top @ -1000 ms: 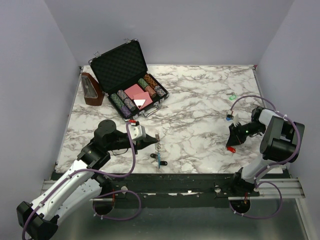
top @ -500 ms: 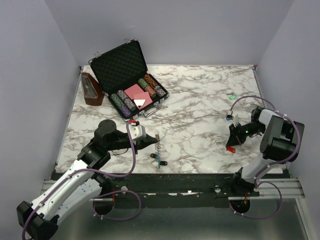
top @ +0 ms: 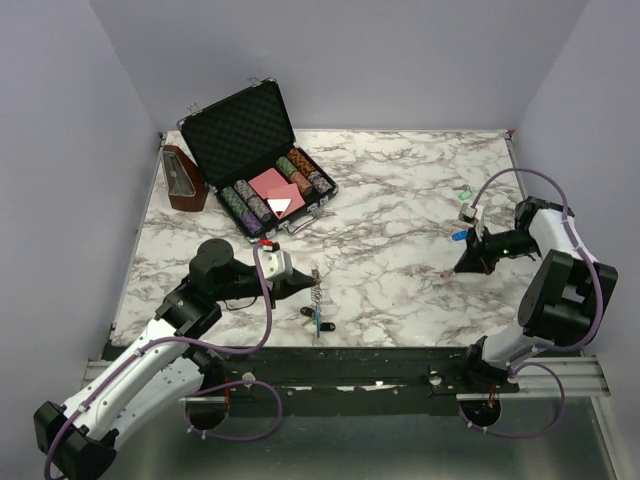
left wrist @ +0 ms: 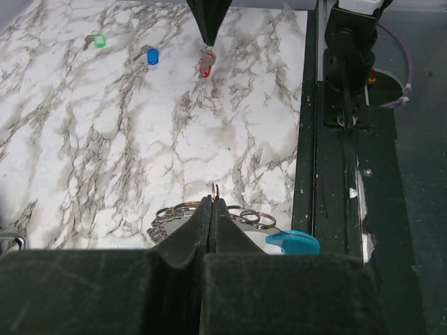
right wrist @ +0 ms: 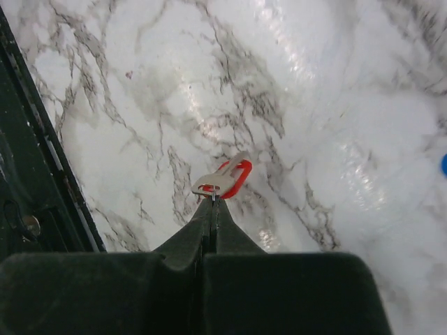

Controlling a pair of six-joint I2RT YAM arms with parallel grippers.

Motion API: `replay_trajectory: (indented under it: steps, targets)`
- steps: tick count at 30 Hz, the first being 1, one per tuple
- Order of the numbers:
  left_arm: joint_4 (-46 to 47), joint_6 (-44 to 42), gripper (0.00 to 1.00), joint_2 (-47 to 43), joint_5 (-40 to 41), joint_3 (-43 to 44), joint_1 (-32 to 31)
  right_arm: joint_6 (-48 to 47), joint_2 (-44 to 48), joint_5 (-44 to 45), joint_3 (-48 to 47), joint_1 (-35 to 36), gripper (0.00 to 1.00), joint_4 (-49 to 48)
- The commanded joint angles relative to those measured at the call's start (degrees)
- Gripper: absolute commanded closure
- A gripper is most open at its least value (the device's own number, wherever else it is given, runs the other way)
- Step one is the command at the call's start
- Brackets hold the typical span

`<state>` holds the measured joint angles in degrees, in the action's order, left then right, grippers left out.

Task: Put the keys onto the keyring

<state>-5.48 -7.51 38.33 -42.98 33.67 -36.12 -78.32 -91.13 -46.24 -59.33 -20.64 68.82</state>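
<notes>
On our marble table [top: 400, 190], the left claw [left wrist: 212, 202] is pinched shut on the coiled keyring [top: 316, 290], whose long axis runs far-to-near, blue end nearest the arms. Near the right edge, the right claw [right wrist: 213, 201] clamps the red key [right wrist: 236, 180], which slants across its tips.

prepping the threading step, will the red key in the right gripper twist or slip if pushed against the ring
Probably stiff: the red key looks like flat metal with a plastic head. It may well pivot under a push, since the right gripper pinches only a thin edge at its very tips. Likely light too, being tiny next to the gripper.
</notes>
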Motion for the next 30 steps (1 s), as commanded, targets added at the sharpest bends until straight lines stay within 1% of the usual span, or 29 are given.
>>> replay_trajectory:
  steps: [1, 4, 8, 12, 18, 23, 30]
  targets:
    - [3.3, -1.1, 1.00, -1.5, -2.4, 0.6, 0.2, -17.2, 3.4, -11.1, -6.0, -0.3, 0.99, 12.6]
    - [7.0, -1.3, 1.00, -3.5, -2.8, -1.2, 0.1, -17.4, 6.2, -13.1, -8.9, 1.8, 0.99, 12.6]
    - [11.6, -1.0, 1.00, -4.7, -2.9, -2.5, 0.3, -17.6, 10.4, -10.9, -12.6, 10.2, 0.99, 12.6]
    - [14.0, -1.0, 1.00, -3.4, -3.1, -0.8, 0.1, -16.3, 13.2, -13.2, -16.9, 17.1, 0.99, 12.6]
    - [19.5, -4.7, 1.00, -1.2, -2.9, 0.0, 0.1, -11.0, 13.5, -19.9, -23.5, 24.4, 0.99, 12.7]
    - [25.4, -3.1, 1.00, 2.0, -2.1, -0.2, 0.0, -7.5, 13.4, -24.4, -26.3, 28.5, 0.99, 12.6]
    - [33.2, -2.1, 1.00, 6.1, 1.0, -0.9, -0.4, -6.2, 12.4, -25.4, -30.1, 34.7, 0.99, 12.6]
